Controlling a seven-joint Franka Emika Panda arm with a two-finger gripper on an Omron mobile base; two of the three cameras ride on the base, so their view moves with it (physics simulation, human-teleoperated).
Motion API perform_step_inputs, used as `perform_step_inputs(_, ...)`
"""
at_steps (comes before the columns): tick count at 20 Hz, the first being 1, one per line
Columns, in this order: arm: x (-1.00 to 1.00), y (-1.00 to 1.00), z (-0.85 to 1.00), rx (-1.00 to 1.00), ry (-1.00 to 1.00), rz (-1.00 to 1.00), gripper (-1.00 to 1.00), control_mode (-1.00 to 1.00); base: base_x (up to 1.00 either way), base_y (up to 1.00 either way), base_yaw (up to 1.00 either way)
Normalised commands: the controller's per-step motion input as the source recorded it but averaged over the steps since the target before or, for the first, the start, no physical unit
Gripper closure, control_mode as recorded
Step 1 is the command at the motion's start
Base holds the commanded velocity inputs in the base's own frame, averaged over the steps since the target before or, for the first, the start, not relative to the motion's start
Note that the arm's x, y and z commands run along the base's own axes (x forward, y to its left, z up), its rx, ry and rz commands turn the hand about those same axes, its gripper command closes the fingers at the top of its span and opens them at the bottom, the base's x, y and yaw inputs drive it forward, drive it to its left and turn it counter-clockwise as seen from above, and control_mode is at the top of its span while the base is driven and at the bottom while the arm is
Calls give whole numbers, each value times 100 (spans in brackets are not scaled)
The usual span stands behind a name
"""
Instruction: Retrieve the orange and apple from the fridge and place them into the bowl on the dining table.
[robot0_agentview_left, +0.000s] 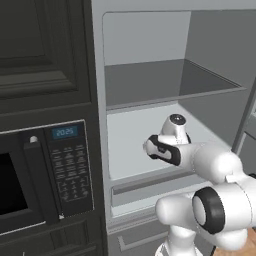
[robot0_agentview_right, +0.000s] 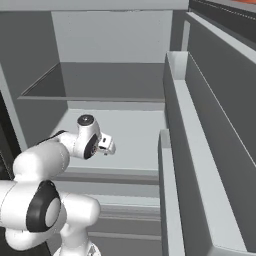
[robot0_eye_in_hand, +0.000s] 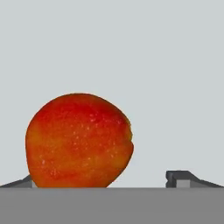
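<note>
One fruit fills your hand view: the apple (robot0_eye_in_hand: 78, 141), red-orange, sits just ahead of the gripper (robot0_eye_in_hand: 103, 179), its lower edge hidden behind the gripper's own grey body; the jaws stand wide, with nothing held between them, and the apple lies off-centre, hard against the left fingertip (robot0_eye_in_hand: 22, 182) and well clear of the right one. To close well, I judge you should shift the hand sideways toward the apple until it sits midway between the tips; then ease forward so the pads meet its widest part, not its near face; close slowly, since a round fruit will likely roll off a lopsided pinch. Farther out, in the base views, the arm reaches into the open fridge (robot0_agentview_left: 145, 80), the gripper (robot0_agentview_right: 106, 145) low over the middle shelf (robot0_agentview_left: 135, 145); the wrist blocks the apple there. You cannot tell whether the left tip touches the apple or merely overlaps it; the orange, the bowl and the dining table lie beyond what these frames give you.
</note>
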Motion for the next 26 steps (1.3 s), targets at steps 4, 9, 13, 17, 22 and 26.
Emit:
perform_step_inputs(4, -1, 0, -54, 0, 0, -4, -100, -100, 0, 0, 0)
perform_step_inputs(9, 9, 2, -37, 0, -3, -1, -100, -100, 0, 0, 0)
perform_step_inputs(13, 9, 12, -21, 0, -3, 0, -100, -100, 0, 0, 0)
perform_step_inputs(17, 0, 12, -33, 0, -5, 0, -100, -100, 0, 0, 0)
perform_step_inputs(22, 0, 9, -34, 0, -8, 0, -100, -100, 0, 0, 0)
perform_step_inputs(26, 0, 9, -36, 0, -5, 0, 100, -100, 0, 0, 0)
